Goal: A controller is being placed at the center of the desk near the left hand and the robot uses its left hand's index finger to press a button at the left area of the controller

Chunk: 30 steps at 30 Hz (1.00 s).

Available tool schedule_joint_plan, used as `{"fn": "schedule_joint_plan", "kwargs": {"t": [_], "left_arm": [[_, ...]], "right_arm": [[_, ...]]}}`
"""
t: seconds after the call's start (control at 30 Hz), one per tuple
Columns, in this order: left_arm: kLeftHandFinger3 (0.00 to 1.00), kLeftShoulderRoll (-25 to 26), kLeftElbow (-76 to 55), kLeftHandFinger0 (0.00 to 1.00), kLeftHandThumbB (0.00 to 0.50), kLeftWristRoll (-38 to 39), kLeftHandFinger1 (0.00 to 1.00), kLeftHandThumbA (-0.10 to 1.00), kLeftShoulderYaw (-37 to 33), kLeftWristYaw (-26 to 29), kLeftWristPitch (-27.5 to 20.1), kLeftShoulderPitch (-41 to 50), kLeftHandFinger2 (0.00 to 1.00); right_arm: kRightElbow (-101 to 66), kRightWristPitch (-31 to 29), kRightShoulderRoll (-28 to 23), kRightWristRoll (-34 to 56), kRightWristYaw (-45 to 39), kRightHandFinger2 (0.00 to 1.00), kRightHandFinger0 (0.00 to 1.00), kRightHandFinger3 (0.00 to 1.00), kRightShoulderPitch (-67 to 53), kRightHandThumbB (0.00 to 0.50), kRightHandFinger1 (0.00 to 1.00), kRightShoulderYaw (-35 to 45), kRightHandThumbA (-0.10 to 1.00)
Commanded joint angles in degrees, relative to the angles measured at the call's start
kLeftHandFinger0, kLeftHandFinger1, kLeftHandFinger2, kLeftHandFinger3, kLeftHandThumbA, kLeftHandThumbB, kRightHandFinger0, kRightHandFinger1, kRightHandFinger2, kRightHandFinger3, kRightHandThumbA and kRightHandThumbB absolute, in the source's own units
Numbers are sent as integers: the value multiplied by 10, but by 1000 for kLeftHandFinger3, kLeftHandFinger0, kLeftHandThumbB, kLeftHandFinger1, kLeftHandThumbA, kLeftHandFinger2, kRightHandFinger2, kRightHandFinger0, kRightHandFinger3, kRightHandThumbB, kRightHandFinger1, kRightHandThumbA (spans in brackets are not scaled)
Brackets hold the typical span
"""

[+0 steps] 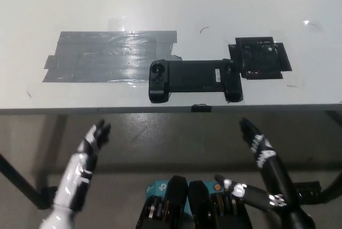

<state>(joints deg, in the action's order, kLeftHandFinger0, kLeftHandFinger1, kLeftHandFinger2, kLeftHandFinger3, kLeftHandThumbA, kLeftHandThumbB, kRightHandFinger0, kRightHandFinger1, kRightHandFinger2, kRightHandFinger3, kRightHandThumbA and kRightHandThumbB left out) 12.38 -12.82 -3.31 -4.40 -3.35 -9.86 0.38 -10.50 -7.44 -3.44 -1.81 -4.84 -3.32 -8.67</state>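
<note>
Both hands hover unclenched, empty; left hand [90,151] to the left of rigid, light-looking controller [193,79], its left button beyond the fingertips.

A robotics lab or test bench, by the look of it. A plain white desk [171,4] carries a black game controller [193,79] near its front edge. Left of the controller lies a patch of grey duct tape [109,56] (marking a spot), right of it a black taped square [260,58].
</note>
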Motion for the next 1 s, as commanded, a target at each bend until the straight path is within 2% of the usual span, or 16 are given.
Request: {"fn": "schedule_joint_plan", "kwargs": {"t": [0.0,0.07,0.17,0.23,0.27,0.33,0.37,0.4,0.43,0.53,0.6,0.67,0.7,0.8,0.9,0.97], "left_arm": [[1000,37,-41,901,194,41,908,1000,10,-46,55,-46,876],[1000,49,-49,794,220,54,795,1000,10,-55,81,-65,810],[1000,92,-55,551,247,83,537,1000,8,-96,155,-129,656],[1000,112,-43,451,261,105,459,1000,6,-122,183,-163,591],[1000,124,-27,386,273,109,391,1000,0,-139,189,-188,514],[1000,143,3,362,298,118,194,1000,-11,-168,200,-226,281],[1000,149,15,314,323,132,51,1000,-14,-182,219,-243,133],[1000,153,36,204,323,157,3,1000,-15,-200,248,-266,43],[1000,153,60,35,359,185,0,1000,-13,-216,275,-288,2],[1000,155,125,1,354,229,0,1000,-8,-253,335,-345,16],[1000,163,176,46,346,242,34,1000,-12,-290,357,-386,197],[1000,175,236,0,371,266,92,1000,-31,-318,368,-425,395],[1000,184,275,0,397,274,112,1000,-50,-337,368,-450,427],[1000,206,360,0,430,300,90,1000,-100,-391,368,-501,369],[1000,216,428,0,438,275,57,1000,-146,-464,368,-551,364],[1000,219,444,0,434,276,75,1000,-165,-478,368,-564,403]], "right_arm": [[-11,1,-4,21,-5,1000,1000,1000,-30,193,1000,11,852],[0,-10,-5,22,-7,1000,1000,1000,-37,184,1000,12,834],[16,-17,-1,18,-9,1000,1000,1000,-42,196,1000,7,849],[20,-14,-3,16,-11,1000,1000,1000,-42,199,1000,6,851],[24,-16,-4,17,-12,1000,1000,1000,-39,196,1000,6,849],[24,-12,-6,21,-16,1000,1000,1000,-37,189,1000,6,841],[24,-11,-6,21,-17,1000,1000,1000,-37,189,1000,6,838],[24,-9,-7,20,-18,1000,1000,1000,-37,194,1000,5,836],[25,-11,-7,18,-19,1000,1000,1000,-38,200,1000,4,838],[29,-15,-6,17,-21,1000,1000,1000,-34,204,1000,2,835],[32,-16,-3,13,-20,1000,1000,1000,-31,204,1000,1,837],[29,-13,-4,12,-20,1000,1000,1000,-30,210,1000,2,844],[27,-9,-5,12,-20,1000,1000,1000,-29,213,1000,3,843],[26,-5,-6,11,-21,1000,1000,1000,-25,218,1000,3,825],[30,-9,-6,6,-20,1000,1000,1000,-18,222,1000,2,824],[32,-10,-6,5,-21,1000,1000,1000,-16,223,1000,1,826]]}}
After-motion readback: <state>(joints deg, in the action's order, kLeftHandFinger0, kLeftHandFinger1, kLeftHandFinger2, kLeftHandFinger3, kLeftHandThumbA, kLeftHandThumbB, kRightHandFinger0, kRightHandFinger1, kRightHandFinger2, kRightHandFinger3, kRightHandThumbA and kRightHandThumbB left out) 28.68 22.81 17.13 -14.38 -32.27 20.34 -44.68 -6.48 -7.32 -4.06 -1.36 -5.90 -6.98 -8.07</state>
